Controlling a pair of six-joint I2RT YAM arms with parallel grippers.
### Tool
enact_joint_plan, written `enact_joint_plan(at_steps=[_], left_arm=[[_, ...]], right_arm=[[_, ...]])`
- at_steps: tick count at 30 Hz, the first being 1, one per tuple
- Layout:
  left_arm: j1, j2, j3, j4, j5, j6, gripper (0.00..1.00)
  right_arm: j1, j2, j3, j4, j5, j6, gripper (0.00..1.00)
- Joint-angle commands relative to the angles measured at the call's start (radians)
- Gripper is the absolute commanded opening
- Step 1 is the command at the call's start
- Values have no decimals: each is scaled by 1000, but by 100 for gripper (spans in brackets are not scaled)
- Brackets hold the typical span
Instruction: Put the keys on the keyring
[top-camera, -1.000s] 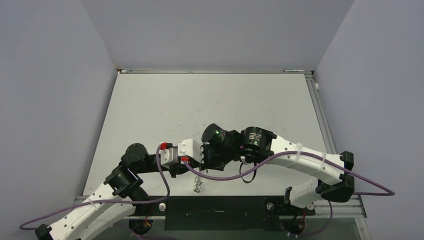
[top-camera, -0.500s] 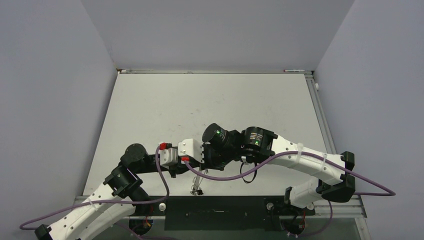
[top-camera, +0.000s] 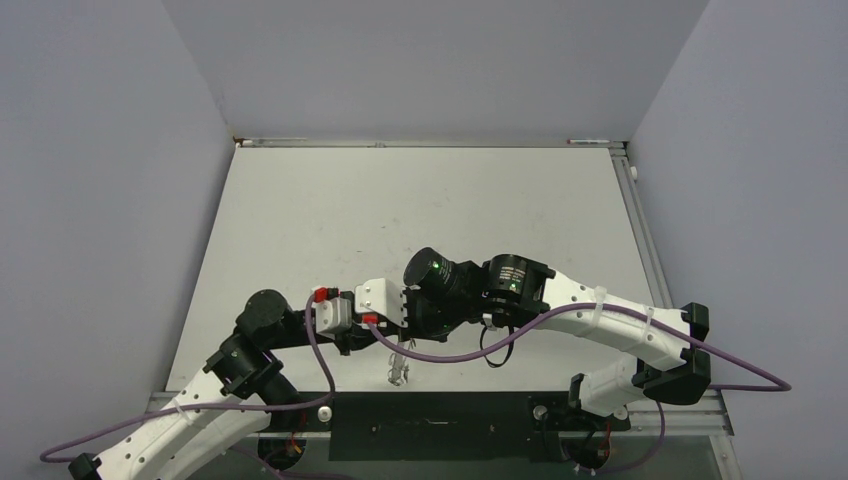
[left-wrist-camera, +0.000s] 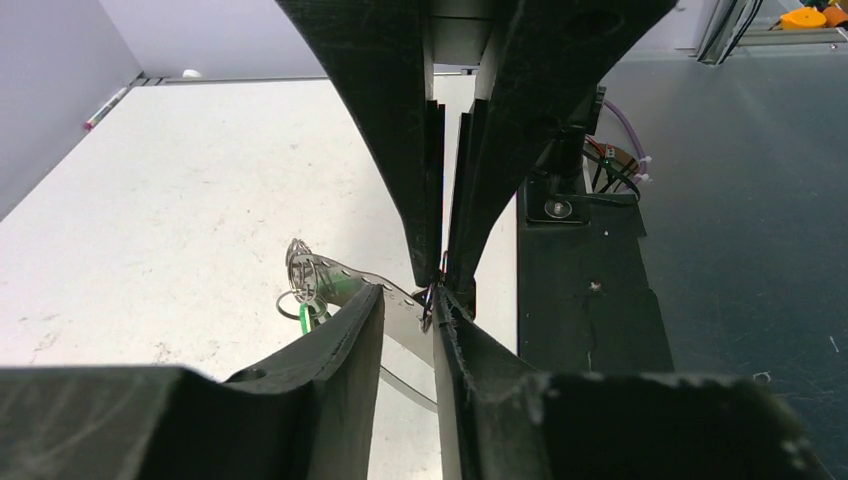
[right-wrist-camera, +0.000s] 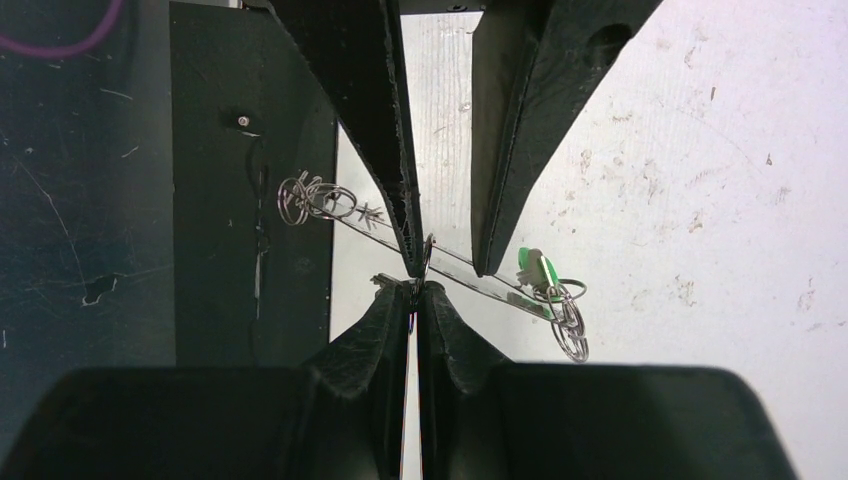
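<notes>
Top external view: the left tool (top-camera: 398, 318) and right tool (top-camera: 415, 322) meet tip to tip low in the centre of the frame, above the near edge of the table (top-camera: 420, 200). Over the last second the left arm's elbow has slid slightly toward the left edge. The keys (top-camera: 398, 372) below the tools swung toward the lower left and have now come back. I read this as the left arm easing off to re-grip, not as a finished threading.

Left wrist view: the left tool (left-wrist-camera: 405, 300) rises from the bottom with its fingers partly spread, and the flat silvery keys (left-wrist-camera: 398, 318) pass through the gap toward centre left. The right tool (left-wrist-camera: 445, 260) comes down from the top, pressed together.

Right wrist view: the right tool (right-wrist-camera: 415, 290) is pressed together at lower centre and appears to pinch the keyring (right-wrist-camera: 427, 250), a small wire loop. The left tool (right-wrist-camera: 447, 262) stands spread above it. The keys (right-wrist-camera: 500, 290) run diagonally behind, with a green tag (right-wrist-camera: 535, 268) at their right end. I cannot tell whether any key is on the loop yet.
</notes>
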Motion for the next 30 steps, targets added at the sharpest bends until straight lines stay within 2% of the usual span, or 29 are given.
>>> enact_joint_plan(at_steps=[1, 6, 12, 20, 22, 26, 30], left_arm=[[-4, -15, 26, 25, 2, 2, 20], [-4, -9, 25, 27, 6, 0, 15], [-4, 2, 24, 33, 23, -15, 1], [8, -36, 34, 18, -51, -39, 0], [32, -66, 19, 68, -46, -92, 0], [128, -99, -29, 259, 57, -244, 0], [159, -113, -46, 324, 90, -304, 0]], right_arm=[[5, -15, 31, 47, -9, 8, 5], [8, -12, 33, 46, -9, 8, 5], [9, -26, 33, 83, -7, 4, 5], [8, -81, -27, 168, 10, 5, 7], [7, -104, -60, 208, 20, 10, 10], [5, -148, -115, 287, 23, 17, 20], [3, -171, -139, 338, 7, 21, 41]])
